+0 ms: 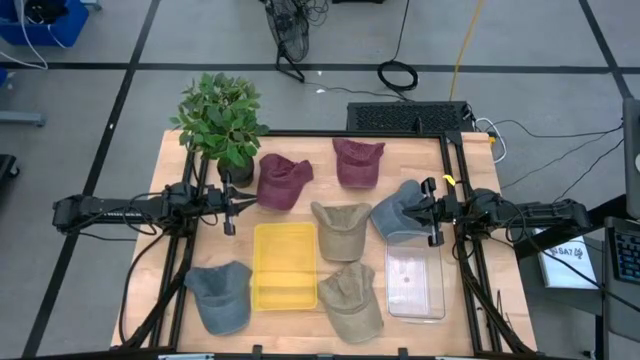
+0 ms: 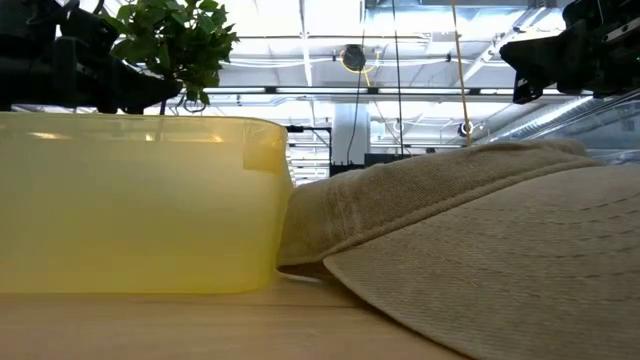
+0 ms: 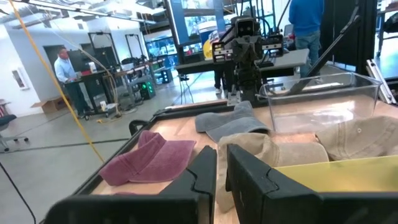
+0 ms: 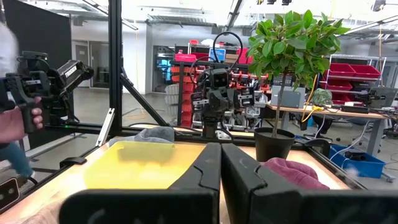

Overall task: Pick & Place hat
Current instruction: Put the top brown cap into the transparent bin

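We see right gripper point(image 1: 432, 213) clenched empty, hovering at blue-grey cloth cap point(image 1: 398, 208); cap beside jaws, toward table centre, next to clear plastic bin point(image 1: 415, 297). Left gripper point(image 1: 229, 203) nearly closed, holding nothing, farther off.

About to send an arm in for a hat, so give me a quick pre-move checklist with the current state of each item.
1. Left gripper empty, above the table's left side: ok; fingers nearly together, holding nothing.
2. Right gripper empty, by the blue-grey hat: ok, shut on nothing.
3. Yellow bin free to receive a hat: ok, nothing in it.
4. Clear bin free: ok, looks empty.
5. Hats reachable: ok; six lie on the table, none stacked, though the lower tan hat touches the yellow bin.
6. Plant clear of the left arm's path: cannot tell; it stands close behind that gripper.
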Robot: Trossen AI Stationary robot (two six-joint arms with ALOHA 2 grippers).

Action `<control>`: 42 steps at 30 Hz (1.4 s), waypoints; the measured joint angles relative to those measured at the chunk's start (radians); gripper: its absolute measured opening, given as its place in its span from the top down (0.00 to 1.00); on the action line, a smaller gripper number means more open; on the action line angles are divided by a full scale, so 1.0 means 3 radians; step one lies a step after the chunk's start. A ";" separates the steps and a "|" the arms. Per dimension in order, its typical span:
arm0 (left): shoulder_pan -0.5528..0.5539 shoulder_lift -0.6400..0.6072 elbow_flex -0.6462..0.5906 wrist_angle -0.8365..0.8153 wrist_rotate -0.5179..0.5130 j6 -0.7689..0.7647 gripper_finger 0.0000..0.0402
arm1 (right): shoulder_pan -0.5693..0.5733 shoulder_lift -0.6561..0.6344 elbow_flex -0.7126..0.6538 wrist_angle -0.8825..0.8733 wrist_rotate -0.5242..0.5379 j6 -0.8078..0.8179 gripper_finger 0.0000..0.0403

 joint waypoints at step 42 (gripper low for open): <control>0.0000 0.0000 0.0001 0.0092 0.0184 -0.1246 0.88 | 0.0001 -0.0001 0.0001 0.0056 0.0014 0.0004 1.00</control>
